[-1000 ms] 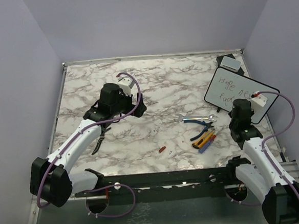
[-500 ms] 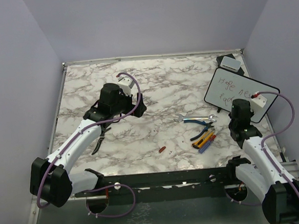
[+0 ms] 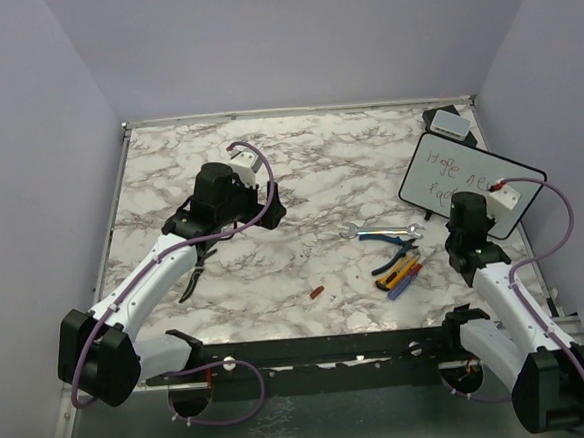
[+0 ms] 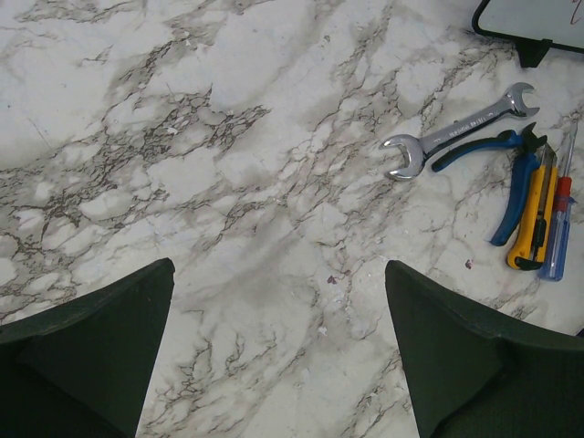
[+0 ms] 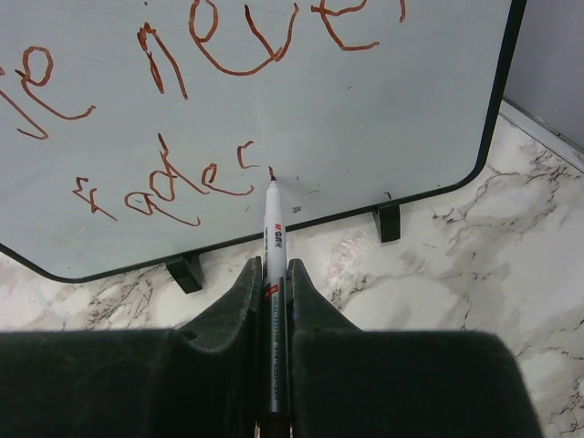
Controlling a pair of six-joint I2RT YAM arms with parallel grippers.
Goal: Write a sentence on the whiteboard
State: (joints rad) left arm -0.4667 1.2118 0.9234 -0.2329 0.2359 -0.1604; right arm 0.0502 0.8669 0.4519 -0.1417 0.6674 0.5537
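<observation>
My left gripper [image 4: 278, 310] hangs with its fingers spread wide over bare marble. The wrench [image 4: 453, 137] and other hand tools lie ahead and to its right, and only a corner of the whiteboard [image 4: 538, 14] shows at the far right. That arm is well apart from the job.

My right gripper [image 5: 272, 274] is the near one, fingers pressed together on the marker [image 5: 274, 228], which points straight ahead out of the jaws. The whiteboard [image 5: 383, 100] stands propped on small feet directly in front of the tip, its long side running across my view. The tip sits at the end of the second red line; I cannot tell whether it touches the surface. Blank whiteboard lies to the tip's right, so I judge the next stroke goes that way, along the long axis.
</observation>
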